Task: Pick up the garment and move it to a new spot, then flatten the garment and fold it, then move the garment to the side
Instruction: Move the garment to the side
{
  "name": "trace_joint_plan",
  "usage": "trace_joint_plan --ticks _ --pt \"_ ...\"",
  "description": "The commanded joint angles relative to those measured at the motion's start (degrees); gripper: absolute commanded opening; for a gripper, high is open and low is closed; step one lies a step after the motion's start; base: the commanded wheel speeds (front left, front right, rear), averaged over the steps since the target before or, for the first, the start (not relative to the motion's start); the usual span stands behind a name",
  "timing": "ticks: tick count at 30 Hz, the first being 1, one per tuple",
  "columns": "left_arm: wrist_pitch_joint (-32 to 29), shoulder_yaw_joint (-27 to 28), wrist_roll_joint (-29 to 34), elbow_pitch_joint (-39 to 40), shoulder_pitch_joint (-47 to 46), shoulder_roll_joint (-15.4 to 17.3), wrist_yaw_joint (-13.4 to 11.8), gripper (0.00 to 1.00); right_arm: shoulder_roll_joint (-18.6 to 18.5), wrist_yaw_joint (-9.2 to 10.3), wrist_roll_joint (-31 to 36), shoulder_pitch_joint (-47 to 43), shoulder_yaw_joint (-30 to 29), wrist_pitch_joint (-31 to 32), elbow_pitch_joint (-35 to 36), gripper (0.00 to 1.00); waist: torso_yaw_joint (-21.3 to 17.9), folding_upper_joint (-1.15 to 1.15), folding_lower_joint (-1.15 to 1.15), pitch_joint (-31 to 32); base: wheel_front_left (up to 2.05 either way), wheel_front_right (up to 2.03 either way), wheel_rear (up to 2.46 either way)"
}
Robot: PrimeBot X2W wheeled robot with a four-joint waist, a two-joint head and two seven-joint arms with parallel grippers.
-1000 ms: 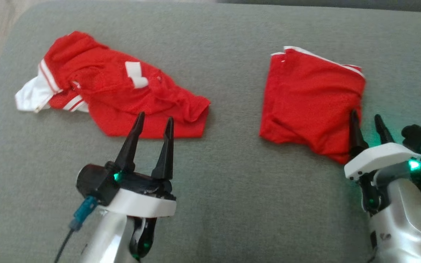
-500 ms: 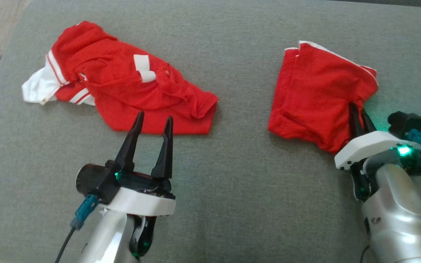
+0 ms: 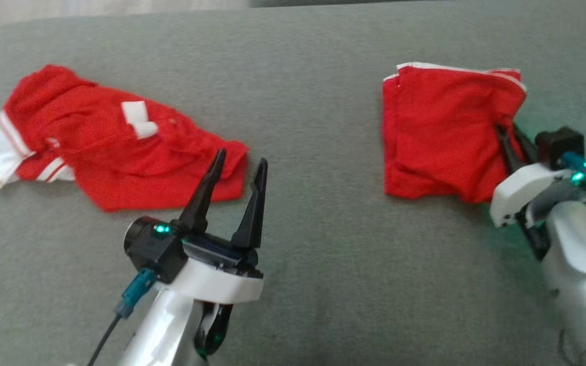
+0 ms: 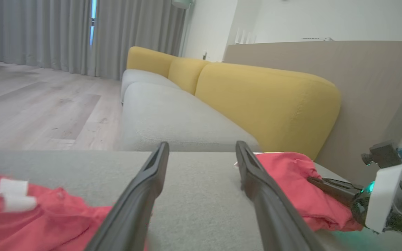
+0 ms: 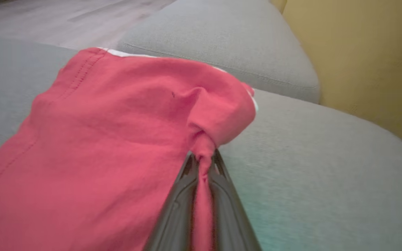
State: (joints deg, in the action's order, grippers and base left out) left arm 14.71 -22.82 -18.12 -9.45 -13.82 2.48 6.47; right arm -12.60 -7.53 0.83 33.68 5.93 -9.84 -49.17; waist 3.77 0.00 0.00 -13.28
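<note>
Head view: the folded red garment lies on the right side of the grey cushion, its long axis running away from the robot. The right gripper meets it at its near right edge, fingers pressed together on a pinch of cloth, forearm reaching in from the lower right. The left gripper hovers with fingers spread wide and nothing between them, its tips over the near corner of a crumpled red-and-white garment, well apart from the folded one. Left wrist view: between the spread fingers of the left gripper lies bare cushion; the folded red garment sits to the right, the right gripper entering it nearly level. Right wrist view: the right gripper pinches a twisted fold, and the garment's edge tents upward from it. The cloth spreads left of the pincer, so a sideways move would probably fall to the right arm alone.
</note>
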Motion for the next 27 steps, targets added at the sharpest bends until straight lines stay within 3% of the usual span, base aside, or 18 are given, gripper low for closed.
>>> trace_joint_plan --ticks 1,5,6,15,20,25,26,27 --pt "0.3 1.0 0.1 2.3 -3.0 0.4 -0.4 1.00 -2.8 0.04 0.3 2.1 2.4 0.8 2.3 0.00 -2.8 0.00 0.00 -1.5 0.00 0.00 0.00" --pt "0.3 0.0 0.2 2.9 -4.9 0.4 -0.3 1.00 -10.2 0.04 0.5 3.8 5.2 3.6 4.5 0.00 -4.9 0.00 0.00 -4.2 0.00 0.00 0.00" --pt "0.3 0.0 0.2 2.9 -4.9 0.4 -0.3 1.00 -10.2 0.04 0.5 3.8 5.2 3.6 4.5 0.00 -4.9 0.00 0.00 -4.2 0.00 0.00 0.00" --pt "0.3 -2.8 -1.0 4.7 -9.3 0.4 0.0 1.00 -26.5 0.04 -1.3 6.1 5.5 8.4 7.9 0.00 -5.0 0.00 0.00 -9.6 0.00 0.00 0.00" --pt "0.3 -3.6 -1.5 5.0 -10.5 0.4 0.2 1.00 -29.8 0.04 -2.0 5.6 2.1 10.2 9.1 0.00 -4.0 0.00 0.00 -11.3 0.00 0.00 0.00" --pt "0.3 -3.3 -1.5 4.4 -10.9 0.4 0.4 1.00 -30.4 0.04 -1.7 4.6 -1.2 10.8 9.9 0.00 -3.2 0.00 0.00 -11.9 0.00 0.00 0.00" --pt "0.3 -3.2 -1.5 4.3 -11.0 0.4 0.4 1.00 -30.1 0.04 -1.7 4.4 -1.9 11.0 10.1 0.37 -3.0 0.00 0.00 -11.8 0.00 0.00 0.00" --pt "0.3 -3.1 -1.5 4.2 -11.0 0.4 0.5 1.00 -29.7 0.04 -1.7 4.3 -2.6 11.0 10.4 0.95 -2.9 0.00 0.00 -11.8 0.00 0.00 0.00"
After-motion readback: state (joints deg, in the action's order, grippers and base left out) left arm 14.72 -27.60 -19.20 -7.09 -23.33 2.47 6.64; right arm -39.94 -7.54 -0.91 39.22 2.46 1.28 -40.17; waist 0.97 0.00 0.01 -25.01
